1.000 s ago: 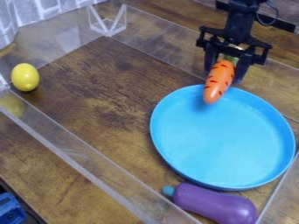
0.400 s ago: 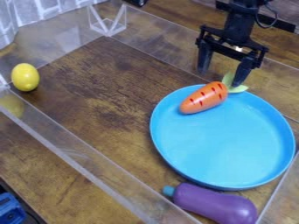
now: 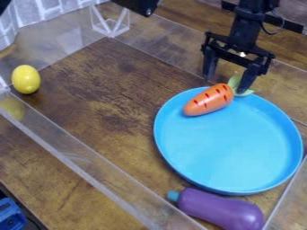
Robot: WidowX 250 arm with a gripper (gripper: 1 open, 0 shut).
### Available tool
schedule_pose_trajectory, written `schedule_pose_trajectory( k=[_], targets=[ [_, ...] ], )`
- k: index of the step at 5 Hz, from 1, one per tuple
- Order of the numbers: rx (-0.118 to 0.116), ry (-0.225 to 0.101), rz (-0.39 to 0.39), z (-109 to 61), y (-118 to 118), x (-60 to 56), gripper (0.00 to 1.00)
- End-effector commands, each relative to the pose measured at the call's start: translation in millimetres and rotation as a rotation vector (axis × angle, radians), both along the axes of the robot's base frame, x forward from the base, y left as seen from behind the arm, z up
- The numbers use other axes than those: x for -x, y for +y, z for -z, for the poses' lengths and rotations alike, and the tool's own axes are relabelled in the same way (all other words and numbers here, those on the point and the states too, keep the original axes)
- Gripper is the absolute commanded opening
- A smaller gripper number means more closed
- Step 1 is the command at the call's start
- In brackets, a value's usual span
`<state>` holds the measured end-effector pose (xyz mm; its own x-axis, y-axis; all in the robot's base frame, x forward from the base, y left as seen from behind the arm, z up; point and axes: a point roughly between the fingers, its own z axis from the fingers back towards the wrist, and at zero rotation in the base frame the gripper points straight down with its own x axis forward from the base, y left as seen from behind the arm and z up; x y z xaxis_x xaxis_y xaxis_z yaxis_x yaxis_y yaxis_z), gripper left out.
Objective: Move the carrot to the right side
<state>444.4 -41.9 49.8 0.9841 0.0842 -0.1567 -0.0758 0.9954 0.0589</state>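
The small orange carrot (image 3: 207, 101) lies on its side on the upper left rim of the blue plate (image 3: 240, 153), its green top pointing right toward the gripper. My black gripper (image 3: 234, 75) hangs just above and behind it, pointing down, fingers spread open with nothing between them. The right finger (image 3: 253, 77) stands close to the carrot's green top.
A yellow lemon-like ball (image 3: 25, 79) rests at the far left of the wooden table. A purple eggplant (image 3: 223, 212) lies at the front edge below the plate. Clear plastic walls (image 3: 72, 153) border the table on the left and front.
The gripper let go of the carrot, which dropped from upright in the fingers to lying flat on the plate's rim. The fingers spread wide; the arm stayed roughly in place.
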Motion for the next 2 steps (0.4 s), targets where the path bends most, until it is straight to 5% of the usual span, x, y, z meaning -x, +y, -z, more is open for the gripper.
schedule_pose_trajectory(
  k=[1,2],
  targets=[
    [0.006,-0.035,-0.006,-8.3,-7.9,-1.6,1.00],
    [0.017,-0.016,0.065,-2.1,3.2,6.6,1.00]
  ],
)
